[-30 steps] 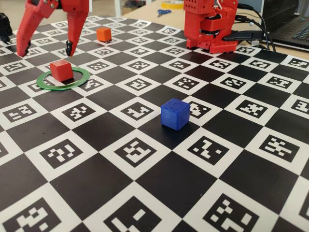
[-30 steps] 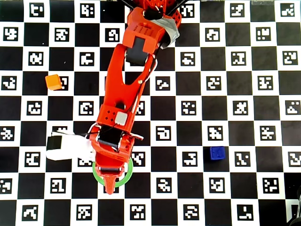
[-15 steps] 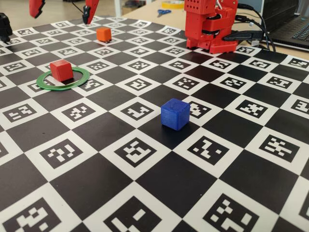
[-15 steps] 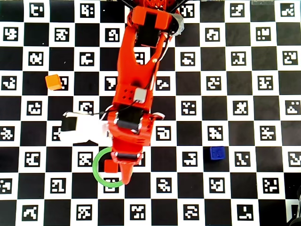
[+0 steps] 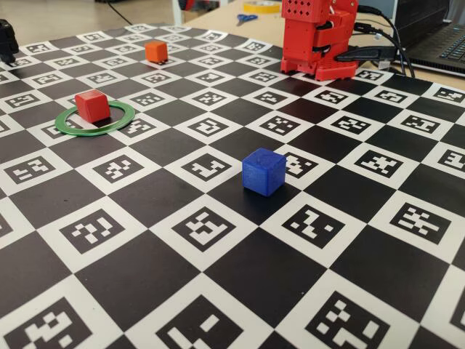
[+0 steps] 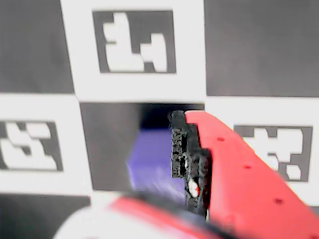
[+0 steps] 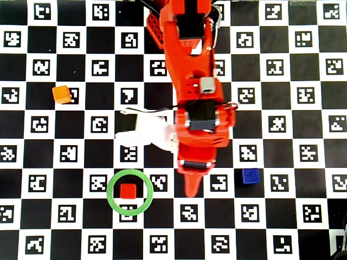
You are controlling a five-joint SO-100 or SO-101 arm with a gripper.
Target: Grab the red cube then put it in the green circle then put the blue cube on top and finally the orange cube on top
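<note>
The red cube (image 7: 128, 190) (image 5: 92, 105) sits alone inside the green circle (image 7: 110, 184) (image 5: 120, 118). In the overhead view my gripper (image 7: 192, 187) hangs above the board, between the ring and the blue cube (image 7: 250, 176) (image 5: 264, 171). It holds nothing and is out of the fixed view. The wrist view shows one red finger (image 6: 234, 169) with its black pad bare, and the blurred blue cube (image 6: 152, 164) lies just left of it, below. The second finger is blurred at the bottom. The orange cube (image 7: 62, 94) (image 5: 155, 51) stands apart at the far left.
The red arm (image 7: 187, 65) reaches down the middle of the overhead view from its base (image 5: 320, 36). A white camera mount (image 7: 146, 130) sticks out to its left. The checkered marker board (image 5: 218, 305) covers the table. Cables and a laptop (image 5: 436, 43) lie behind the base.
The gripper has risen out of the fixed view. In the overhead view it has swung right, away from the green circle and toward the blue cube. The red cube stays in the ring, now uncovered.
</note>
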